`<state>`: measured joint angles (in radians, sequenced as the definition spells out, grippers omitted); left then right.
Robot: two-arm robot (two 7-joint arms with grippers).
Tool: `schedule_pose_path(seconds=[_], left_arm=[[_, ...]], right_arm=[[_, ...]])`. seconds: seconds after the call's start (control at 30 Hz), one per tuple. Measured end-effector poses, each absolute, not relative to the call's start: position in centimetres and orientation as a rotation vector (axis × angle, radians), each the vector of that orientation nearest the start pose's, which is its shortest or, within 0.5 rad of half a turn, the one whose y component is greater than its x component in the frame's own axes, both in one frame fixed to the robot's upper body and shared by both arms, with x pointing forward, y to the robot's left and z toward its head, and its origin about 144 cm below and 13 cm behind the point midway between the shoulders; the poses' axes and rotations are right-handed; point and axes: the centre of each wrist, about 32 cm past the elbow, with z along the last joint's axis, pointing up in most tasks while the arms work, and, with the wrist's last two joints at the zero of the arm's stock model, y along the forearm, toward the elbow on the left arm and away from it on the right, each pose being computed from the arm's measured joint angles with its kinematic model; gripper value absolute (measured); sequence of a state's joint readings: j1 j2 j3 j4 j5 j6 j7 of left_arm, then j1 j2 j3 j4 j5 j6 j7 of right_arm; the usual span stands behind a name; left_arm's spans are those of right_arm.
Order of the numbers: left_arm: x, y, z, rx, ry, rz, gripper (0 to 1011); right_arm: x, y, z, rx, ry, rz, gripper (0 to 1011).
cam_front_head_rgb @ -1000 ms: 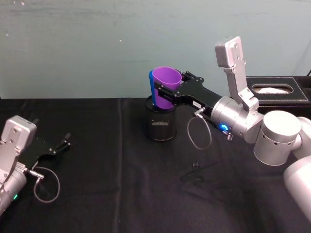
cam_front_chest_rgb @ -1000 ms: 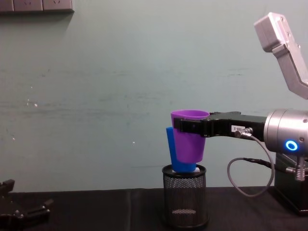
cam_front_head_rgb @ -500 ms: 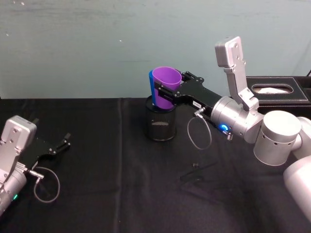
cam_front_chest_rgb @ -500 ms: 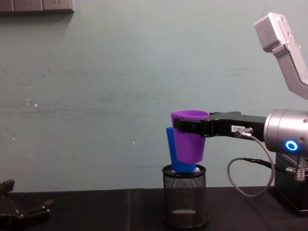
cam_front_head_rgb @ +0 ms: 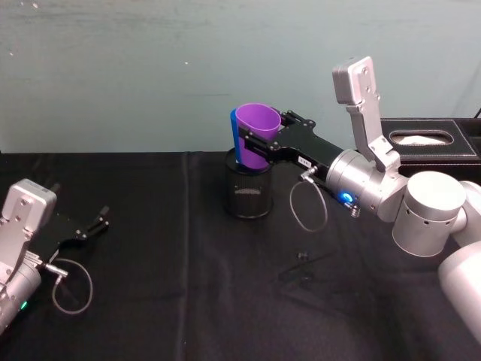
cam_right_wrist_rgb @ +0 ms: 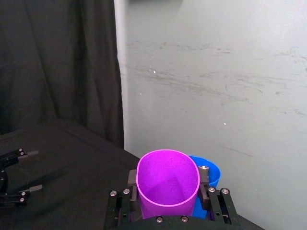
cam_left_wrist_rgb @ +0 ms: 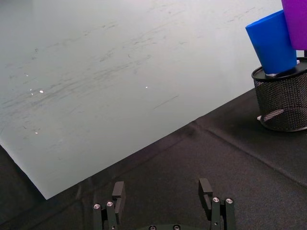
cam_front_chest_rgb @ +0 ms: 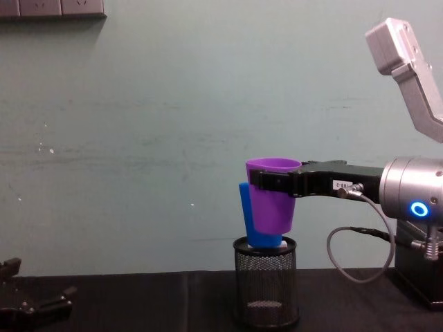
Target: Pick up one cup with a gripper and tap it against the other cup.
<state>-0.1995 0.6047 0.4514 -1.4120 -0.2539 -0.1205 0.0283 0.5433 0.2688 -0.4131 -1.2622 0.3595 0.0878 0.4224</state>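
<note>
My right gripper (cam_front_head_rgb: 264, 135) is shut on the purple cup (cam_front_head_rgb: 257, 134), holding it upright in the air by its upper wall. In the right wrist view, a black finger (cam_right_wrist_rgb: 133, 178) sits on each side of the purple cup (cam_right_wrist_rgb: 168, 184). The blue cup (cam_front_head_rgb: 234, 139) stands on a black mesh holder (cam_front_head_rgb: 249, 194), and the purple cup's side lies right against it. The chest view has the purple cup (cam_front_chest_rgb: 271, 200) in front of the blue cup (cam_front_chest_rgb: 244, 207), above the holder (cam_front_chest_rgb: 266, 283). My left gripper (cam_front_head_rgb: 99, 219) rests open on the table at the far left.
A black tissue box (cam_front_head_rgb: 428, 139) stands behind my right arm. A small black clamp (cam_front_head_rgb: 304, 267) lies on the black cloth in front of the holder. The green wall rises close behind the holder. A cable loop (cam_front_head_rgb: 307, 207) hangs under my right wrist.
</note>
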Motion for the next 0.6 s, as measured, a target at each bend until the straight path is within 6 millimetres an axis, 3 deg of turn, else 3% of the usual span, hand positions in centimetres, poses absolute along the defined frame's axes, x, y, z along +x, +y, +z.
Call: schedule_pose_path(seconds=[0.6], left_arm=[[48.86,30.97,113.98,0.304,-0.285,1.248,1000]], right_arm=[[58.89,-21.21,123.28,-0.038,-0.069,-0.861,718]])
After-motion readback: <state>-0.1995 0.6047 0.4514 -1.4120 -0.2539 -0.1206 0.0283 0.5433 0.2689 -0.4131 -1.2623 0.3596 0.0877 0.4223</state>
